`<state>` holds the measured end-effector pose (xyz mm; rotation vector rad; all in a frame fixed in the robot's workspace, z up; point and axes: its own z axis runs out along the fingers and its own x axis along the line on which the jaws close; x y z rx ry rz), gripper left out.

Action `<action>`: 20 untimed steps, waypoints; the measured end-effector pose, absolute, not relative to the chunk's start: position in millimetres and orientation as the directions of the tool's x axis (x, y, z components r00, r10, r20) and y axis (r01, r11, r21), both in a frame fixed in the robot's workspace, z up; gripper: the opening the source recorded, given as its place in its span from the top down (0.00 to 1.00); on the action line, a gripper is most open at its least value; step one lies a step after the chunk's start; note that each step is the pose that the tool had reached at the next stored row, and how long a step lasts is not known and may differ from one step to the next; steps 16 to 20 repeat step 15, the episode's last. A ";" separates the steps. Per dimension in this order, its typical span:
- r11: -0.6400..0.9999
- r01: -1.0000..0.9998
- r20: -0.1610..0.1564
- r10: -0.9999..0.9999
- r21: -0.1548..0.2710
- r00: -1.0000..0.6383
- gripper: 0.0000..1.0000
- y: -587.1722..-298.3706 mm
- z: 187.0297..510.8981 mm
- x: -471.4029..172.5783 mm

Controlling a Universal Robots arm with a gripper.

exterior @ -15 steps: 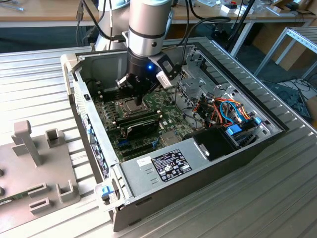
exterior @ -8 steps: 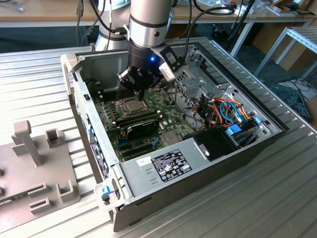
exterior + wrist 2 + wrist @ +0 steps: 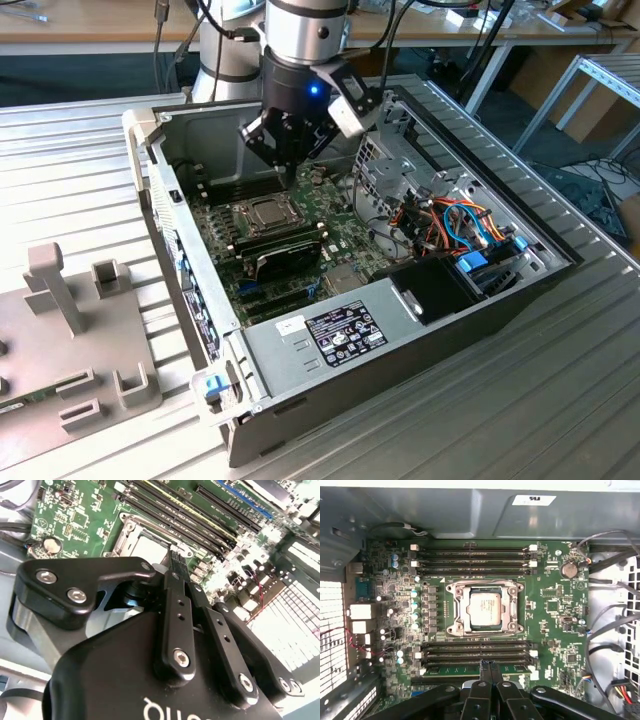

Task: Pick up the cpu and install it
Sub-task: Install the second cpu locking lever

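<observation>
The pincer [image 3: 488, 672], fingers pressed together and holding nothing, hangs over the memory slots [image 3: 477, 652]; the cpu [image 3: 484, 608] lies flat in the socket [image 3: 454, 607] just beyond them.

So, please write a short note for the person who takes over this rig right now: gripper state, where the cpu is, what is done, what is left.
Gripper: shut, holding nothing, hanging above the motherboard inside the open computer case.
Cpu: lying flat inside the socket frame, apart from the gripper.
Done: the cpu sits in its socket, so placing appears finished.
Left: whether the frame is latched cannot be told from these views; check that.
</observation>
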<state>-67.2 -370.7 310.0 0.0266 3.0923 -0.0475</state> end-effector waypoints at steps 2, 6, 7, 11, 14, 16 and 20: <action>0.999 0.018 -0.049 0.016 -0.031 -0.999 0.89 -370.6 311.1 -67.2; 0.999 0.018 -0.049 0.016 -0.032 -0.999 0.89 -370.6 311.9 -67.3; 0.999 0.018 -0.049 0.016 -0.032 -0.999 0.89 -370.6 312.3 -67.2; 0.999 0.018 -0.049 0.016 -0.032 -0.999 0.89 -370.6 312.5 -67.2; 0.999 0.018 -0.049 0.016 -0.032 -0.999 0.89 -370.6 312.6 -67.2; 0.999 0.018 -0.049 0.016 -0.032 -0.999 0.89 -370.6 312.7 -67.2; 0.999 0.018 -0.049 0.016 -0.032 -0.999 0.89 -370.6 312.7 -67.2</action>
